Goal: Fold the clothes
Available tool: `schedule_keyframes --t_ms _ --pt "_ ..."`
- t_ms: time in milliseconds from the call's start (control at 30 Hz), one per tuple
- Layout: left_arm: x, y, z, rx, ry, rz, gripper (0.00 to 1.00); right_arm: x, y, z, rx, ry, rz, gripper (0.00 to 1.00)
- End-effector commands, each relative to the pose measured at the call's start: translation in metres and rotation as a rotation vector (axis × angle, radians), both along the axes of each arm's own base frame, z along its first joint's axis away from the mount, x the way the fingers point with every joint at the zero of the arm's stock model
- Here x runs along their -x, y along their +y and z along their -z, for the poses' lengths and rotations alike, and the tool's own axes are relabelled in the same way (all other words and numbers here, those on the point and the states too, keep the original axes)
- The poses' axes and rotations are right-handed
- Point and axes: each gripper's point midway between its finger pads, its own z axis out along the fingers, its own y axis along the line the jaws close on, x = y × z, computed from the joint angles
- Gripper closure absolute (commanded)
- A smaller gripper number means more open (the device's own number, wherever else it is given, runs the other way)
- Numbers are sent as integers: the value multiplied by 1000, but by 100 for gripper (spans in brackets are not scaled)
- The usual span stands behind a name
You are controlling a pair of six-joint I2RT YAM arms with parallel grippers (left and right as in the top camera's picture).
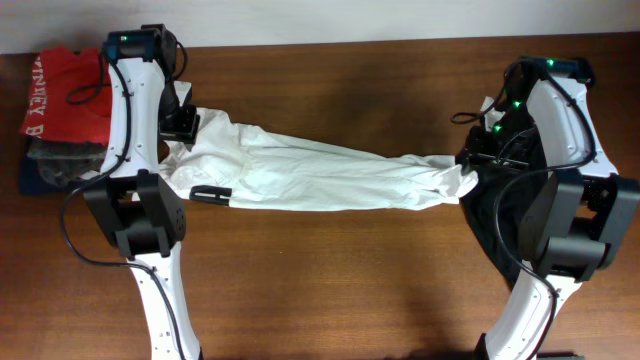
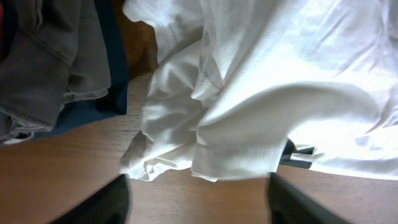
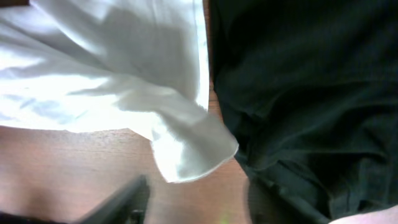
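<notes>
Left pincer fingers cut off by bottom edge.

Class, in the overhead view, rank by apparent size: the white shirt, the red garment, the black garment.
1. White shirt, clearly largest.
2. Red garment.
3. Black garment, but the right arm hides much of it, so second and third are unsure.

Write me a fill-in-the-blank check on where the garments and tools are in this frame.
The white T-shirt lies stretched between the two ___.
The black garment lies under the ___ arm.
The red garment lies beside the ___ arm.
The left tool and the right tool both stand ___, gripping nothing.
Missing words: arms; right; left; open.
</notes>
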Motion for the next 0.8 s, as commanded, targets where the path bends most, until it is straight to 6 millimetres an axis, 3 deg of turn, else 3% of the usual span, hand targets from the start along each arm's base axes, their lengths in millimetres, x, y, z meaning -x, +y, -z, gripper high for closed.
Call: schedule_keyframes --t_ms 0,167,367,567,667,767 --pt "0 2 -6 -9 -13 -5 24 1 2 -1 -13 -1 1 34" --pt "-7 3 -8 -10 -49 -6 24 -4 8 -1 -49 -24 8 33" --pt "-21 3 -27 -14 -135 -28 23 -16 24 3 -98 -75 -11 34" --pt "-38 4 -68 -19 -282 -30 23 -13 45 31 -98 -70 -57 41" --pt "-41 4 -83 -21 -329 -29 21 -7 46 47 -81 -52 -38 49" --pt "-43 4 -94 -21 -359 -29 19 1 41 63 -43 -24 -9 49"
